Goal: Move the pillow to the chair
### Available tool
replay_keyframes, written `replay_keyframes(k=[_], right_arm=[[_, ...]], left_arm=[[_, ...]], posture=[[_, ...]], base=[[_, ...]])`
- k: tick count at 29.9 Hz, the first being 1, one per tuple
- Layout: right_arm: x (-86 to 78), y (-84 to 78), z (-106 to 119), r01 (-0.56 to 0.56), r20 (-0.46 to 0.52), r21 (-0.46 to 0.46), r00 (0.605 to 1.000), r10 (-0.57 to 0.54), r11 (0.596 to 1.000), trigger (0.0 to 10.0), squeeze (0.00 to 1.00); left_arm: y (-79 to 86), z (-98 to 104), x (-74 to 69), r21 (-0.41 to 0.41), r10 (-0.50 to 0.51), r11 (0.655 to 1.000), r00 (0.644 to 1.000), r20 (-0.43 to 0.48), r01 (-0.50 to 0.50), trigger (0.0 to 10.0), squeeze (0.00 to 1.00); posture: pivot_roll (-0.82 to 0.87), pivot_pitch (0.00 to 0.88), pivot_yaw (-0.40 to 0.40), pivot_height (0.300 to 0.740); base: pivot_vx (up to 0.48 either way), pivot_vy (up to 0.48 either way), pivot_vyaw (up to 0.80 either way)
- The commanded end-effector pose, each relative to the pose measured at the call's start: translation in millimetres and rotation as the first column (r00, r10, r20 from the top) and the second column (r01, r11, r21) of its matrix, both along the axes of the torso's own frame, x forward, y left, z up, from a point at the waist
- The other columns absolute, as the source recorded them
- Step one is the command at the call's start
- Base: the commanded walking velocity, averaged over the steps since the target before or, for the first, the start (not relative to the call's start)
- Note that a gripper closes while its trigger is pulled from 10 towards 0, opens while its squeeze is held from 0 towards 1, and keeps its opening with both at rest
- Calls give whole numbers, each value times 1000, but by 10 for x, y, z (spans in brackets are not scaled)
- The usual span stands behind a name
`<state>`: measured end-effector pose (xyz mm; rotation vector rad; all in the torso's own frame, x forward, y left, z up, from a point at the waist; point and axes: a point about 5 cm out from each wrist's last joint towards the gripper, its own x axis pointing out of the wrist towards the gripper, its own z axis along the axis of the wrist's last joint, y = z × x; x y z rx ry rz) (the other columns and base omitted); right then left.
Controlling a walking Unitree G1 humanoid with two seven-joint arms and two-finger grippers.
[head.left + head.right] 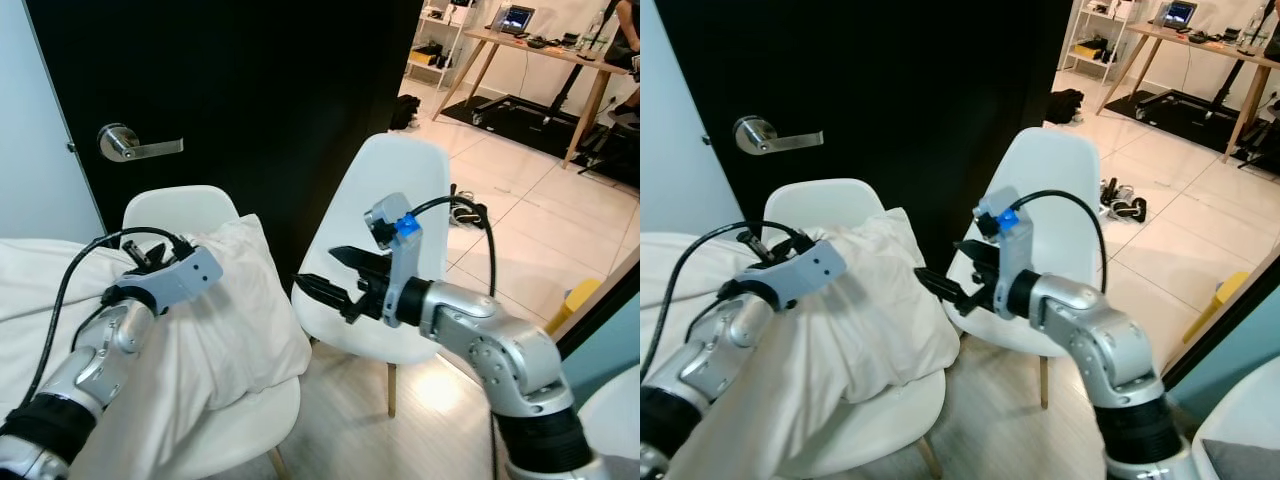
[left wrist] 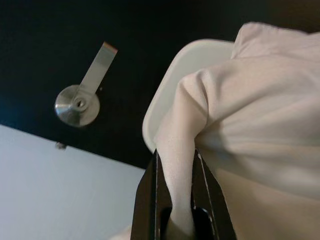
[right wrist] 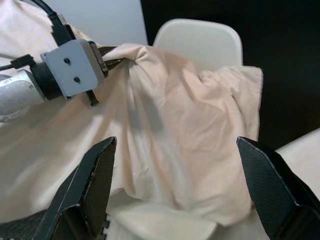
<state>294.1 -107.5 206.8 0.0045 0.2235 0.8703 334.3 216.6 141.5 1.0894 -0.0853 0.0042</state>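
the soft white fabric pillow [image 1: 230, 310] lies slumped on the seat of the white moulded plastic chair [image 1: 175, 208] that stands against the black door [image 1: 250, 90]. the left claw [image 2: 175, 200] is pinching a fold of the pillow's upper edge between its black fingers. the right claw [image 1: 335, 280] hangs with its fingers spread wide, just beside the pillow's corner, in front of a second white moulded chair [image 1: 400, 190]

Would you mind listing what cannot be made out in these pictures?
- Seat of the near chair: covered by the pillow in both eye views.
- Items on the far desk: too small.
- Second chair's legs: mostly behind the right gripper's arm.
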Motion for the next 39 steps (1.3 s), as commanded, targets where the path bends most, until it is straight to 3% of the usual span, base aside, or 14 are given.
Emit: replay_keyframes(k=[1,5,11,21,24,26,31,39], right_arm=[[3,-40,48,7,1,-15,1000,-7,1000,10000,0],[10,-134,35,38,-54,-43,998,-41,998,10000,0],[2,-211,-63,13,-142,-120,989,-30,993,10000,0],[65,-320,-160,61,-192,-184,977,-97,981,10000,0],[71,-321,-154,65,-194,-185,976,-102,981,10000,0],[79,-330,-135,76,-194,-184,975,-112,980,10000,0],[72,-346,-116,81,-196,-170,974,-114,982,10000,0],[30,-326,-144,43,-220,-174,972,-81,984,10000,0]], left_arm=[[-71,92,42,-16,-31,999,997,72,32,10000,0],[-60,29,6,-19,-33,999,997,72,35,10000,0],[52,-174,-152,84,-60,995,998,1,60,10000,0],[200,-422,-343,169,-50,984,996,-72,62,10000,0],[209,-435,-349,173,-47,983,996,-70,58,10000,0],[208,-437,-334,216,-54,974,997,-55,65,10000,0],[246,-290,-222,311,-68,948,998,3,64,10000,0],[255,-113,-71,371,-116,923,993,10,104,10000,0]], posture=[[-149,16,-113,675],[-146,69,-132,660],[-134,94,-145,635],[-124,120,-170,605],[-124,120,-170,600],[-134,125,-173,590],[-139,128,-172,586],[-141,128,-172,586]], base=[[0,0,0],[0,0,0],[0,0,0],[0,0,0],[0,0,0],[0,0,0],[0,0,0],[0,0,0]])
